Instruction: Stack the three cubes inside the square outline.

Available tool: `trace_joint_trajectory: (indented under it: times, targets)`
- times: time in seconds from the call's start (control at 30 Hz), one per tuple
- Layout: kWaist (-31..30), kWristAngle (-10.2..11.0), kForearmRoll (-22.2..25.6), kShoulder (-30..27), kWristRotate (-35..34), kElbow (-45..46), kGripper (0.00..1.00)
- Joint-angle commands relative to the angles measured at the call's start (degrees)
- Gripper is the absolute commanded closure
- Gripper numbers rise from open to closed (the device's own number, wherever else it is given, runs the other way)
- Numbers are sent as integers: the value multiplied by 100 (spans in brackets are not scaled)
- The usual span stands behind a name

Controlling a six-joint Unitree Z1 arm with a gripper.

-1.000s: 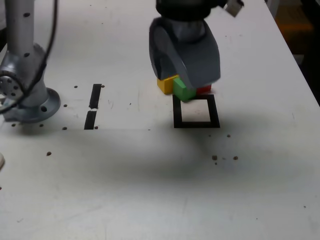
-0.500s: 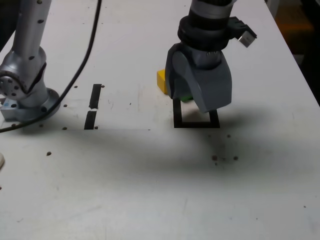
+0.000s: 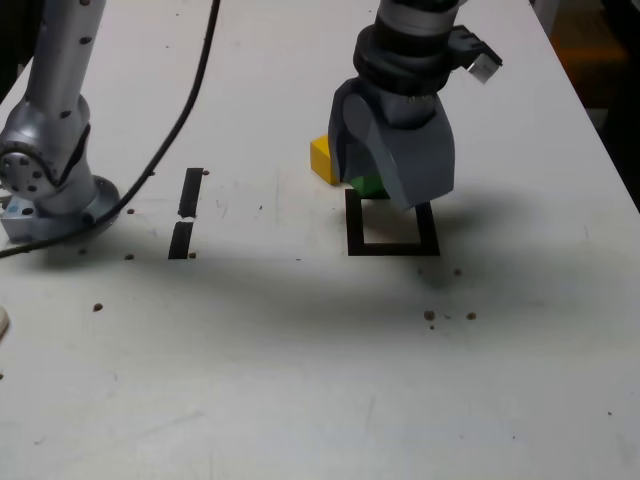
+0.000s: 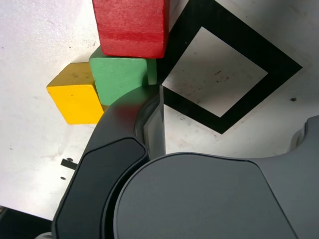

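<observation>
The three cubes sit in a tight cluster on the white table, just outside the square outline (image 3: pixel 352 226). In the wrist view the red cube (image 4: pixel 132 25), green cube (image 4: pixel 122 77) and yellow cube (image 4: pixel 75 97) touch one another, and the green one meets a corner of the black tape outline (image 4: pixel 244 45). From outside, only the yellow cube (image 3: pixel 322 160) and a sliver of the green cube (image 3: pixel 366 186) show; the red one is hidden behind my gripper (image 3: pixel 390 192). The gripper hangs low over the cluster and the outline's far edge, open and holding nothing. One finger (image 4: pixel 155 124) ends right beside the green cube.
Two short black tape strips (image 3: pixel 188 212) lie at the exterior view's left, near the arm's grey base (image 3: pixel 55 190), with a black cable running up from it. Small dark specks (image 3: pixel 430 316) dot the table in front of the outline.
The gripper has come down and nearer, then eased back a little. It now covers the red cube and most of the green one. The cubes have moved slightly.
</observation>
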Motion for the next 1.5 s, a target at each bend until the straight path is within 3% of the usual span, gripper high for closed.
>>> trace_joint_trajectory:
  times: [0.0, 0.17, 0.37, 0.57, 0.63, 0.73, 0.87, 0.93, 1.0, 1.1, 1.3, 1.47]
  targets:
    - [78, 43, -81, 69, 37, 57, 0]
    - [274, 343, -487, 48, 70, 111, 0]
    - [572, 744, -553, -85, -69, 267, 0]
    - [852, 1224, -498, -475, -473, 622, 0]
    - [899, 1352, -495, -881, -665, 677, 0]
    - [883, 1397, -471, -1478, -792, 659, 0]
    - [794, 1274, -444, -1798, -809, 602, 0]
    - [623, 1140, -477, -1642, -761, 412, 1]
    - [462, 1200, -505, -1176, -550, 18, 1]
    - [285, 1477, -517, -545, -352, -462, 1]
    - [196, 1808, -652, -188, -354, -492, 1]
    - [11, 2413, -715, 8, -361, -238, 1]
